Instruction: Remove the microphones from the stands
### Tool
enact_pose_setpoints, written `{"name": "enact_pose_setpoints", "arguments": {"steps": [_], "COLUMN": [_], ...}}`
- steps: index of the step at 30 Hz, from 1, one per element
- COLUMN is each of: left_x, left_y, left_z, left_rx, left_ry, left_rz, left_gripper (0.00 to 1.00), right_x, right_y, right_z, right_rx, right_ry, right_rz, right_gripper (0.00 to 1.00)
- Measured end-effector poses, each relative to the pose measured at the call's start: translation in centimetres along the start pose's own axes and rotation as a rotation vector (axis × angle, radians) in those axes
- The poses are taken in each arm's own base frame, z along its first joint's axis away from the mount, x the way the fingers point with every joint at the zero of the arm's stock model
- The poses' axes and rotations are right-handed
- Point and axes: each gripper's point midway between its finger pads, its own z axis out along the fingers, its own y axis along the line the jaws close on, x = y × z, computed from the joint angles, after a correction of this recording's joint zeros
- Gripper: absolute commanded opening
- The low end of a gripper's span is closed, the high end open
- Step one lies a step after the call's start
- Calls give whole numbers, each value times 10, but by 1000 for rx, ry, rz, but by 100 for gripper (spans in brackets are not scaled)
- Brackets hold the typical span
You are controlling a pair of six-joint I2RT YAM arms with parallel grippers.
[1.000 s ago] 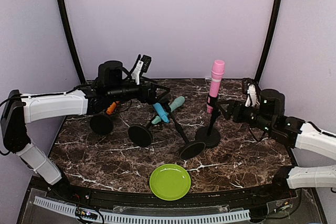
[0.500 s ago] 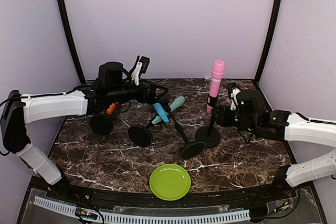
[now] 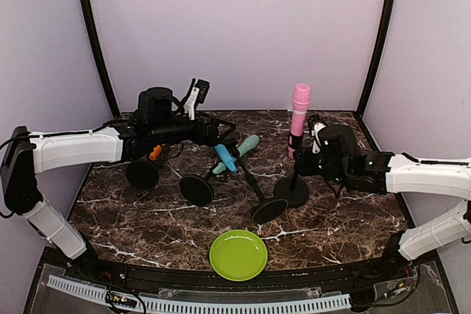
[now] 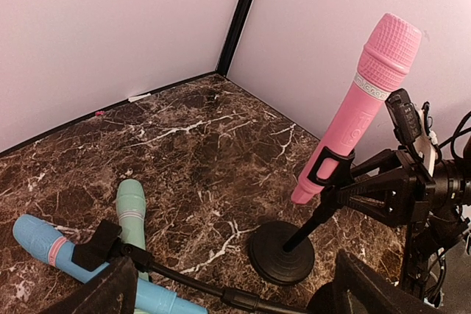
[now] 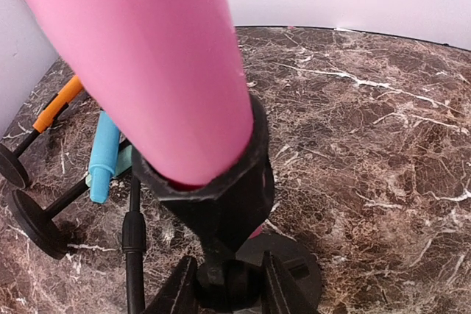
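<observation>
The pink microphone (image 3: 300,112) sits tilted in the black clip of an upright stand (image 3: 291,191) at centre right. My right gripper (image 3: 302,161) has come in from the right, just under the clip. In the right wrist view the pink microphone (image 5: 147,56) fills the top, and my right gripper (image 5: 224,288) is open around the stand's neck (image 5: 221,204) with a finger on either side. My left gripper (image 3: 218,134) hovers open at the back left, holding nothing. From there I see the pink microphone (image 4: 368,101), its stand base (image 4: 283,251) and wide-spread left gripper (image 4: 235,288).
A blue microphone (image 3: 224,157), a mint one (image 3: 247,145) and an orange one (image 3: 154,152) sit on leaning stands with round bases (image 3: 196,190) left of centre. A green plate (image 3: 238,254) lies near the front edge.
My right arm has moved left to the pink microphone's stand and its jaws are open around the neck below the clip. The left arm has stayed put.
</observation>
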Motion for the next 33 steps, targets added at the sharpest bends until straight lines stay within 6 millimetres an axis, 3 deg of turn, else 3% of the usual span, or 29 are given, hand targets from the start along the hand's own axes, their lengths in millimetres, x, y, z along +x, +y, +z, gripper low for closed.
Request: {"name": "enact_pose_setpoints", "arguments": {"steps": [8, 14, 19, 28, 33], "left_x": [1, 5, 6, -41, -75], "left_y": [0, 0, -8, -35, -51], "left_z": [0, 0, -1, -11, -9], "left_rx": [-1, 0, 35, 158, 233], "left_ry": [3, 23, 69, 52, 11], "left_rz": [-1, -3, 2, 36, 71], "left_gripper": [95, 97, 98, 98, 92], "right_x": [-4, -5, -6, -17, -16], "right_y": [-3, -2, 0, 17, 32], "right_z": [5, 7, 7, 9, 20], "right_rx": [27, 19, 4, -72, -135], "right_ry": [-28, -66, -93, -163, -182], "right_rz": [-35, -81, -131, -224, -264], "right_gripper": [19, 0, 0, 0, 0]}}
